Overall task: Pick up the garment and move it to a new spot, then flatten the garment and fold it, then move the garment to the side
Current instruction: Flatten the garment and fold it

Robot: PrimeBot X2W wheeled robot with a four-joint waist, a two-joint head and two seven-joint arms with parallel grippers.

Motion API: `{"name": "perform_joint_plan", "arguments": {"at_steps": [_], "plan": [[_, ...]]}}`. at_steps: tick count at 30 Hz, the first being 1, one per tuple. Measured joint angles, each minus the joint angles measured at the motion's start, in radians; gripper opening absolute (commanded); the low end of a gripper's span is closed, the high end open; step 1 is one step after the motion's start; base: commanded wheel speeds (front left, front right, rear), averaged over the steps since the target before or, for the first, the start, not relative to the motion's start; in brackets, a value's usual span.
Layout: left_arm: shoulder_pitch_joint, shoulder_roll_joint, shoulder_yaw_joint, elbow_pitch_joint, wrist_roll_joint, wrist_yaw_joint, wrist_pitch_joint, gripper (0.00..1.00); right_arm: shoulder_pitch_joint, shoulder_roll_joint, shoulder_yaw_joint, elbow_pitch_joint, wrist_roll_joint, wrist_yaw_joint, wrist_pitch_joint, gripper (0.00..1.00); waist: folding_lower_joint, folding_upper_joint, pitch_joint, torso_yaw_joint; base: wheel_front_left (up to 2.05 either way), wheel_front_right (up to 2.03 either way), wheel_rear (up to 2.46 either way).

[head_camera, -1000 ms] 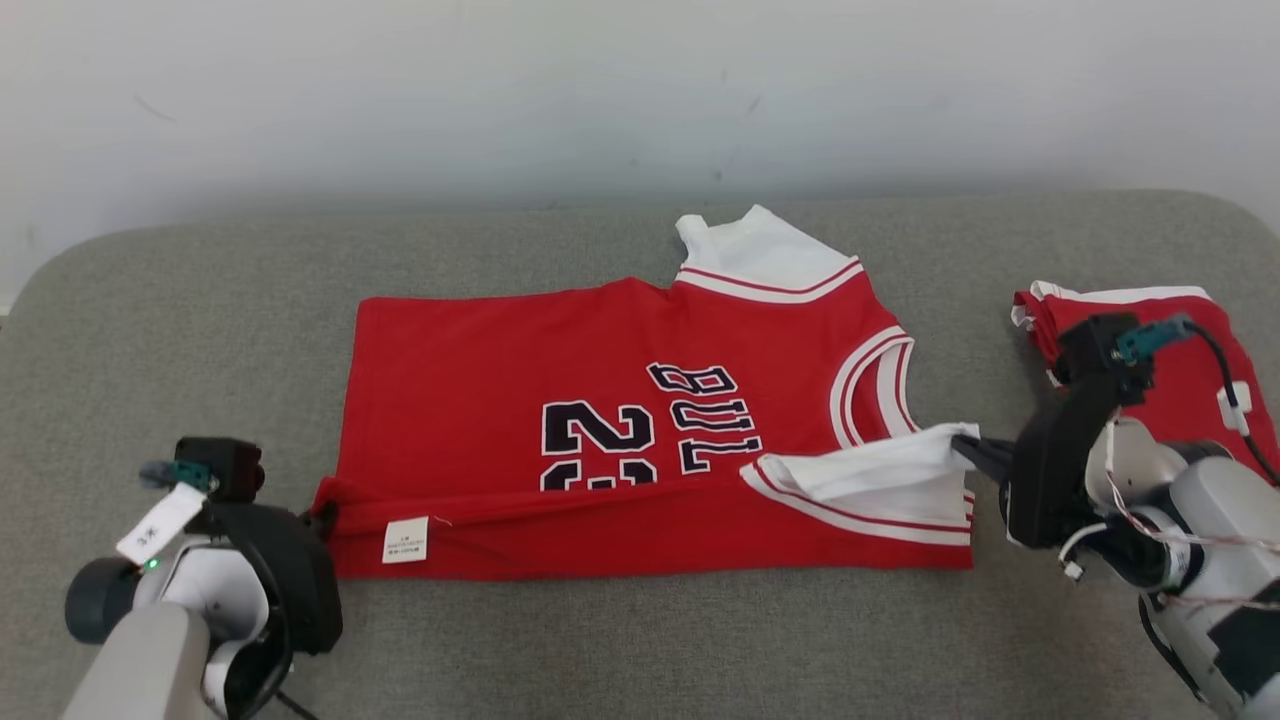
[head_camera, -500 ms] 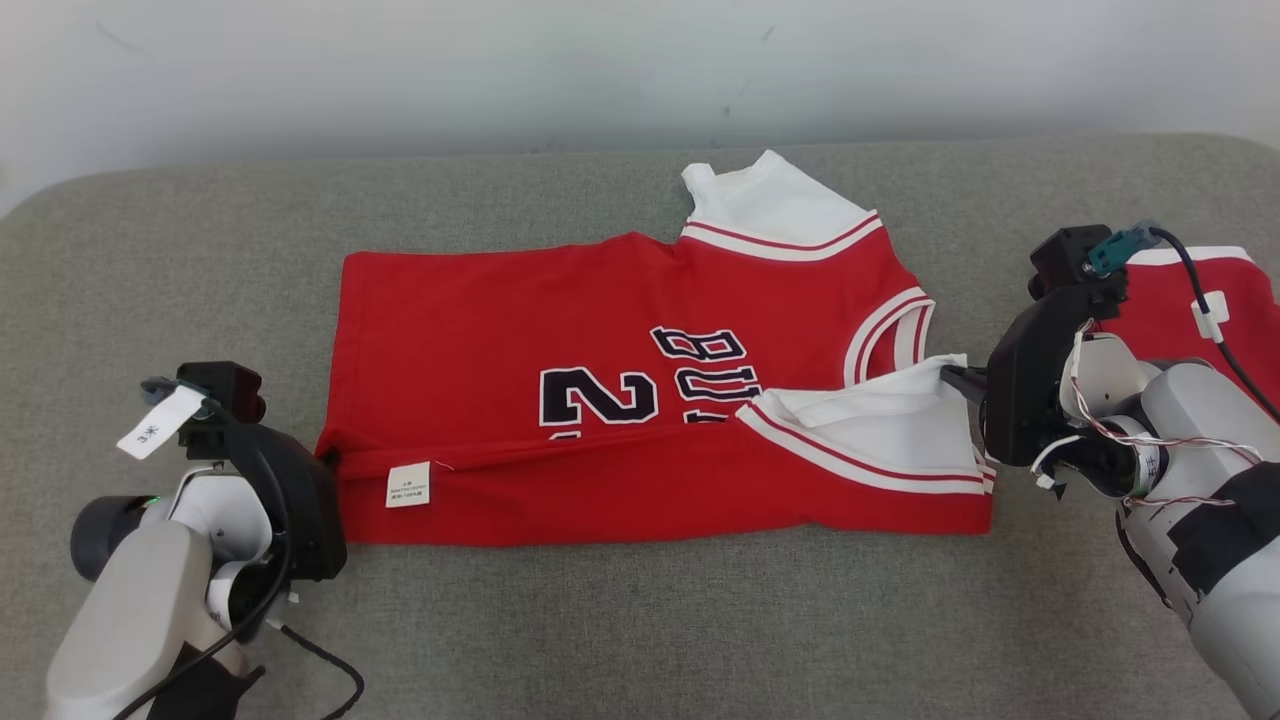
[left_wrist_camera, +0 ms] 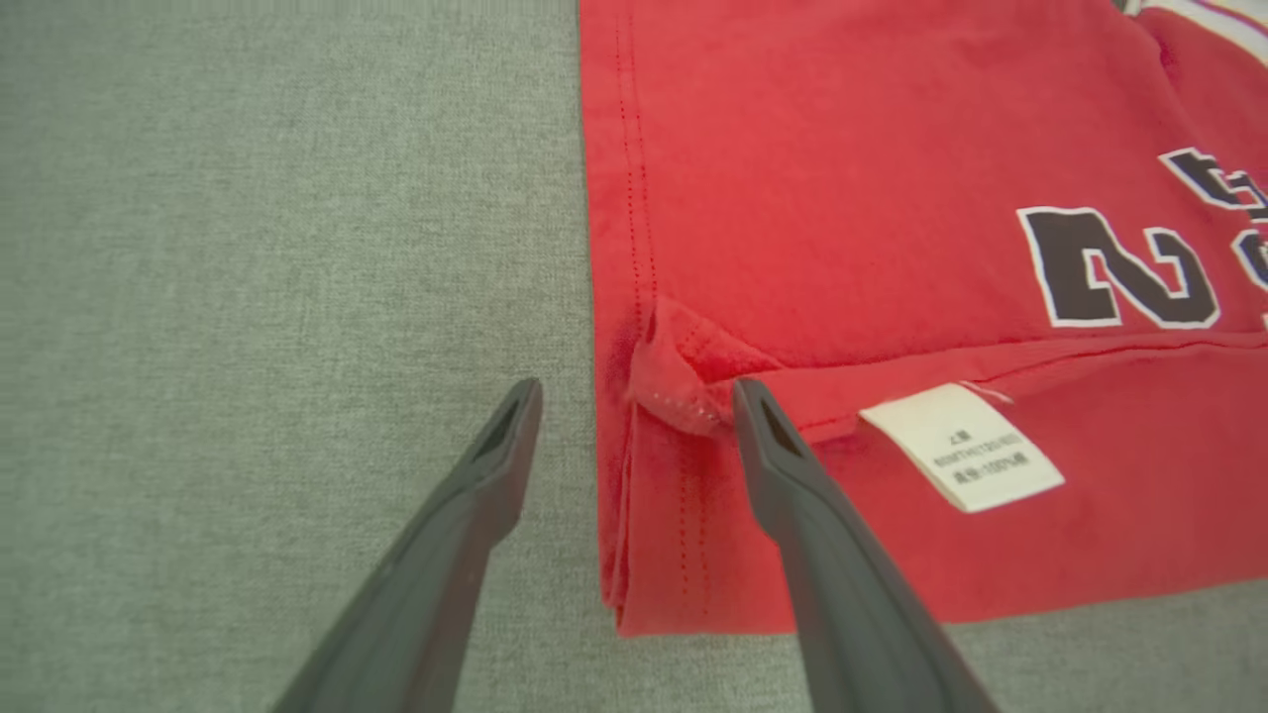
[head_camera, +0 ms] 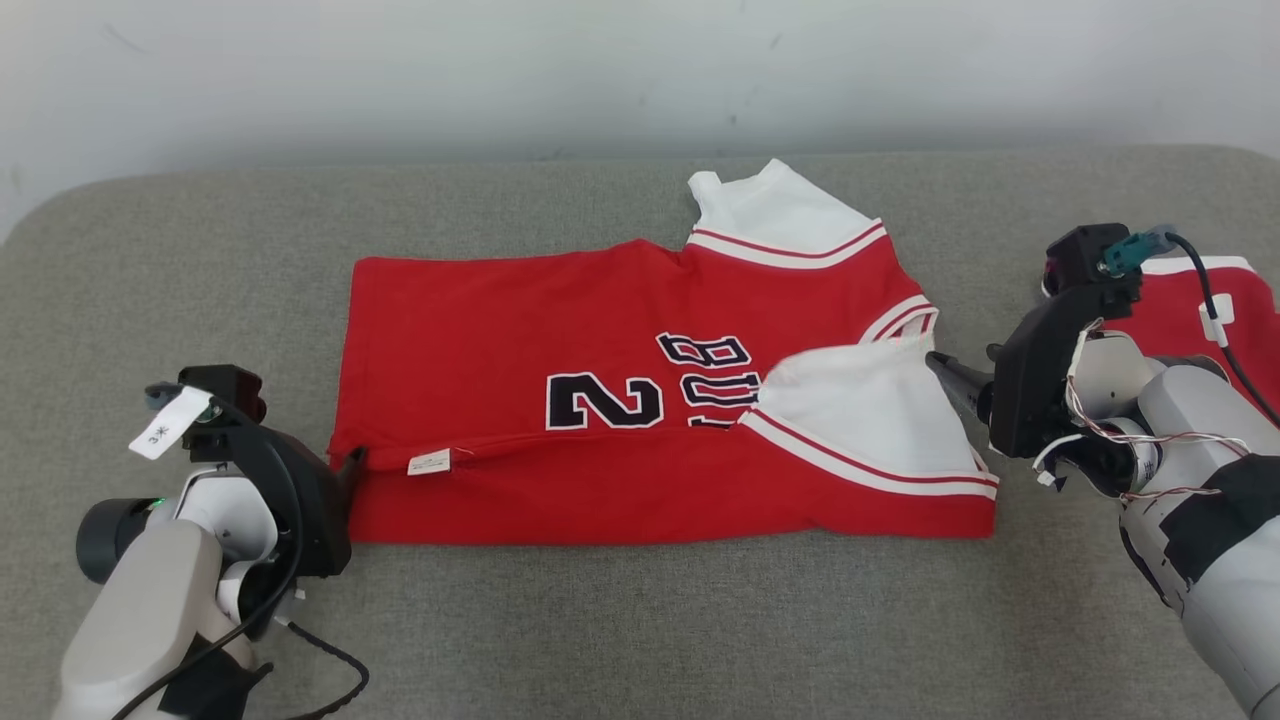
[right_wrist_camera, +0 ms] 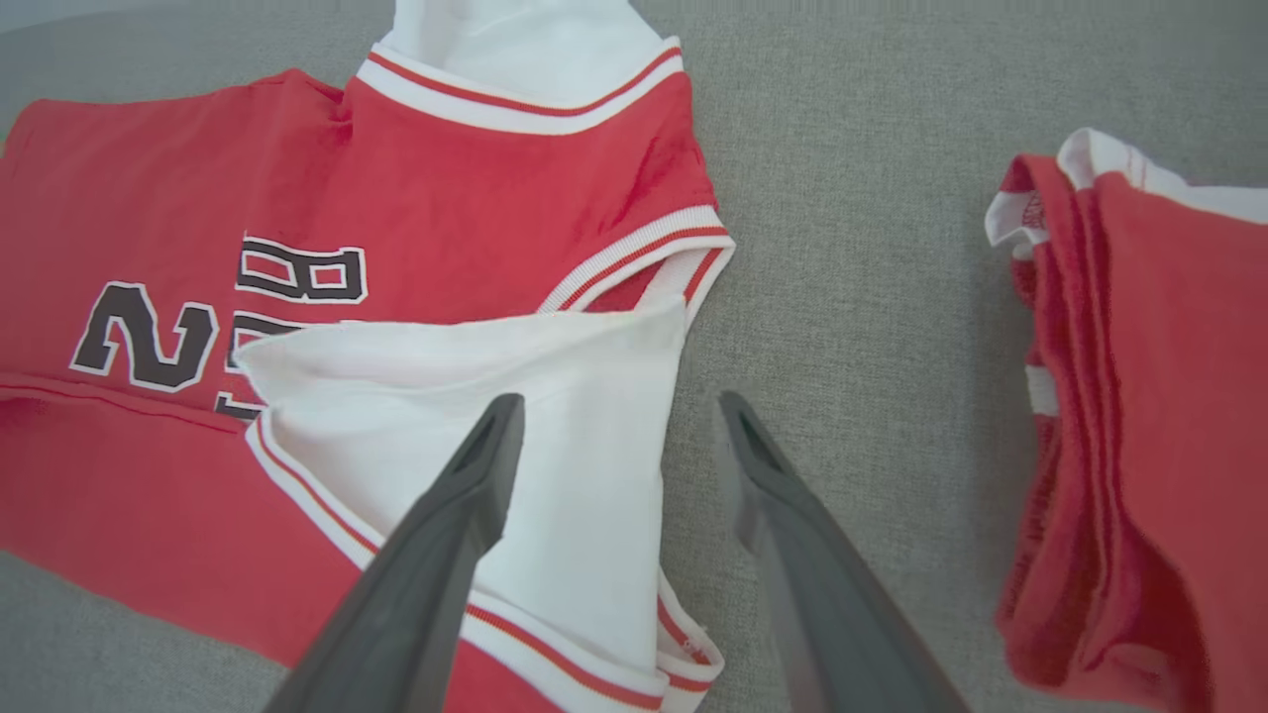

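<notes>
Red jersey (head_camera: 640,400) lies part-folded in the middle of the grey pad (head_camera: 640,620). Both grippers gape wide and empty: left gripper (left_wrist_camera: 636,391) at its 8 o'clock corner, right gripper (right_wrist_camera: 619,399) at 4 o'clock. I'd worry a finger straddling the cloth snags on withdrawal and drags the fold open.

We see both sets of jaws released. The left gripper (left_wrist_camera: 636,388), clamped a second ago on the hem corner (left_wrist_camera: 676,381) of the jersey (head_camera: 520,320), now stands spread either side of it. The right gripper (right_wrist_camera: 619,399) has freed the white sleeve (head_camera: 860,410), which has dropped flatter, covering more lettering. The label (head_camera: 428,462) has tipped almost flat. The head camera has shifted slightly.
</notes>
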Motion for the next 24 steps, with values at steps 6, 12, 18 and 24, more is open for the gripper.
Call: {"name": "perform_joint_plan", "arguments": {"at_steps": [6, 12, 18, 24], "plan": [[0.027, 0.0, 0.004, -0.01, 0.0, 0.0, -0.091, 1.0, 0.024, -0.009, 0.01, 0.003, -0.012, 0.007, -0.091, 1.0, -0.0001, 0.0, -0.037, 0.003, 0.0, 0.0, 0.0], [0.171, -0.001, 0.009, -0.068, 0.003, 0.004, -0.206, 1.0, 0.147, -0.026, 0.028, -0.051, -0.025, 0.013, -0.191, 1.0, -0.0002, 0.0, -0.078, 0.006, 0.0, 0.0, 0.0], [0.28, -0.018, 0.034, -0.162, 0.003, 0.051, -0.342, 1.0, 0.261, -0.055, 0.034, -0.109, -0.031, 0.013, -0.279, 1.0, -0.0002, -0.0001, -0.108, 0.005, 0.0, 0.0, 0.0], [0.393, -0.036, 0.041, -0.217, 0.0, 0.073, -0.423, 1.0, 0.368, -0.075, 0.026, -0.151, -0.031, 0.013, -0.343, 1.0, -0.0002, -0.0001, -0.11, 0.001, 0.0, 0.0, 0.0]]}}
